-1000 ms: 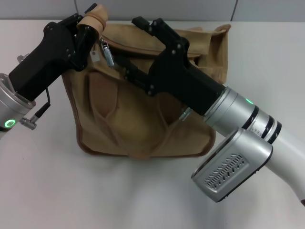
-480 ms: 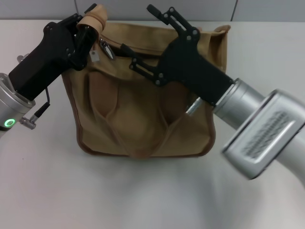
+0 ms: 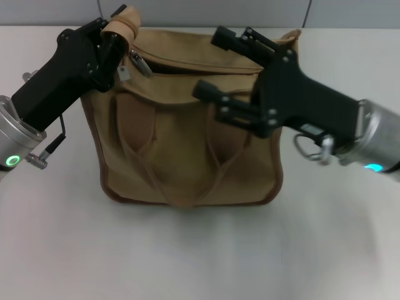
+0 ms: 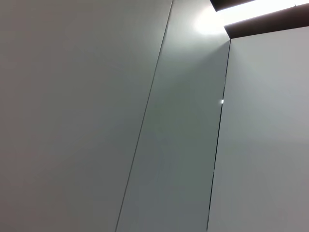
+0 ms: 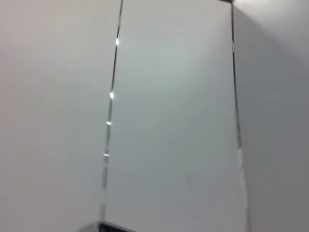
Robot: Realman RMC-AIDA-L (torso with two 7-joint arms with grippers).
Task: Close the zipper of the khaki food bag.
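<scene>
The khaki food bag (image 3: 181, 156) stands upright on the white table in the head view, its two handles (image 3: 187, 199) hanging down the front. The zipper (image 3: 200, 65) runs along the top as a dark gap. Its silver pull tab (image 3: 139, 64) hangs at the left end. My left gripper (image 3: 115, 32) is shut on the tan fabric tab (image 3: 123, 21) at the bag's top left corner. My right gripper (image 3: 215, 64) is open and empty, in front of the bag's upper right part, well to the right of the pull tab. Both wrist views show mostly wall panels.
The bag stands on a white table (image 3: 187, 262), with a grey wall behind it. My right arm (image 3: 350, 125) reaches in from the right across the bag's right edge. A cable (image 3: 56, 142) hangs from my left arm.
My right gripper has swung right, away from the pull tab, with its jaws open. The left gripper still holds the corner tab. The pull tab stays at the left end.
</scene>
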